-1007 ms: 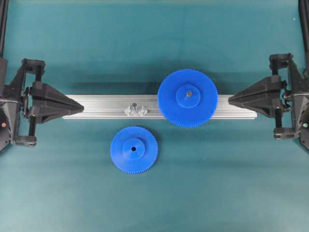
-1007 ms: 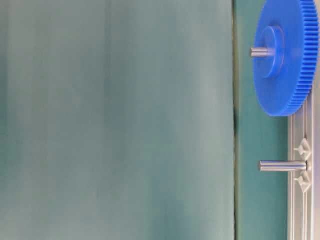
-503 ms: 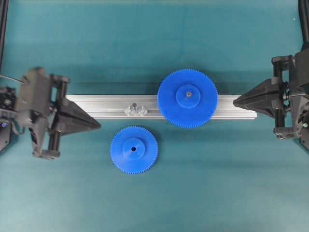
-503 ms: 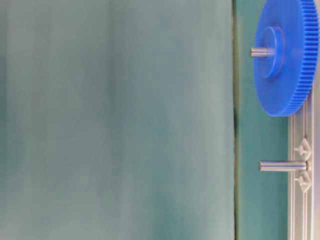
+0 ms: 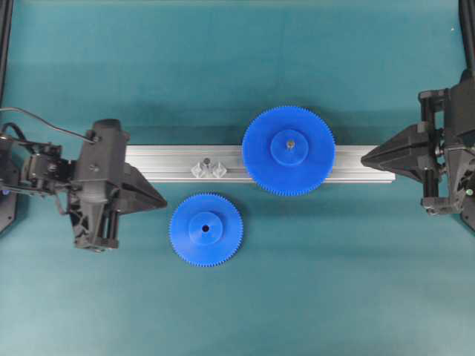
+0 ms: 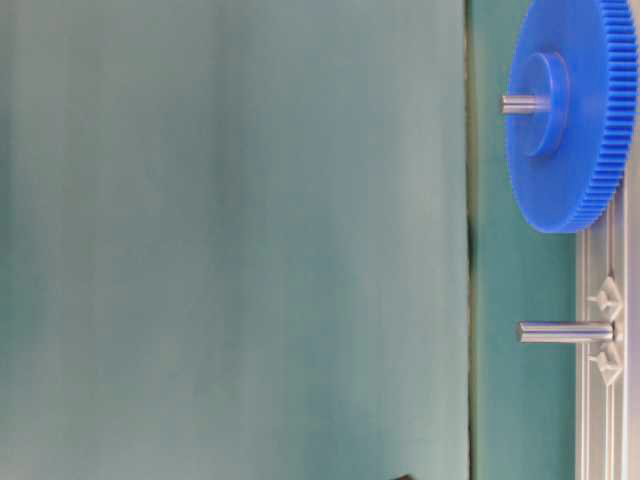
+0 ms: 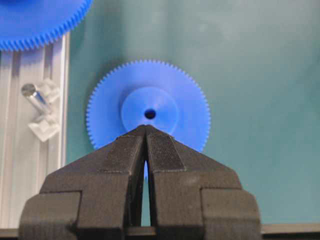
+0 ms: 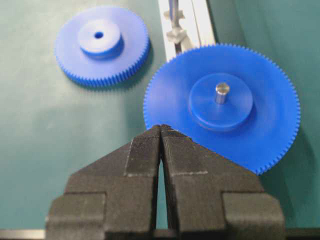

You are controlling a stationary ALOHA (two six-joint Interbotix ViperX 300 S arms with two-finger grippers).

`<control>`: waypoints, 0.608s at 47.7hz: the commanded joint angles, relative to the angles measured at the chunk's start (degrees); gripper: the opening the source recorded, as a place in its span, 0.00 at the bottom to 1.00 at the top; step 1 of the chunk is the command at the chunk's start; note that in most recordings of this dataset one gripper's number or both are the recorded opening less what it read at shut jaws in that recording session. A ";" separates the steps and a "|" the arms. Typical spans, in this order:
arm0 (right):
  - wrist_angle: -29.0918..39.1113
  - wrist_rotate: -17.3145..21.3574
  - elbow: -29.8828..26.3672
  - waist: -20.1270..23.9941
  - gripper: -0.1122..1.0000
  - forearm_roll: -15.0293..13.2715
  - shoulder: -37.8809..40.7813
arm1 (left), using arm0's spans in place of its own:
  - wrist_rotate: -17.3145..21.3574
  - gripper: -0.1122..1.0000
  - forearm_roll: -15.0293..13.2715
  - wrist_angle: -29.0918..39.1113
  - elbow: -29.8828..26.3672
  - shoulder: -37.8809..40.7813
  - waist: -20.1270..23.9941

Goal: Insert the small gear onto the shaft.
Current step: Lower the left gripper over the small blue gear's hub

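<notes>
Small gear (image 5: 205, 229): flat on mat, beside rail, not yet picked. Shaft (image 5: 206, 162): bare. Left gripper (image 5: 159, 201): pressed together, empty, nr gear. Right gripper (image 5: 365, 156): pressed together, idle. All steps left.

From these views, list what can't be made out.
- Small gear: absent from the table-level view, outside its frame; its near rim hides behind the left gripper in the left wrist view.
- Shaft: its top is cut off by the right wrist view's upper edge, and it is blurred there.
- Big gear: its top is cropped by the table-level view's upper edge.
</notes>
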 commanded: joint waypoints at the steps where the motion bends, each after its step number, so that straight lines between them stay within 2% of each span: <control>1: -0.18 0.53 -0.53 -0.09 0.16 0.09 0.09 | -0.44 0.10 0.00 -0.09 -2.46 1.23 -0.35; 13: -0.18 1.14 -0.09 -0.18 0.16 0.18 0.00 | -3.08 0.10 0.00 0.62 -6.15 8.09 -0.35; 29: -0.18 2.55 0.62 -0.18 0.16 0.18 -1.05 | -4.22 0.10 0.00 6.50 -13.10 16.96 -0.35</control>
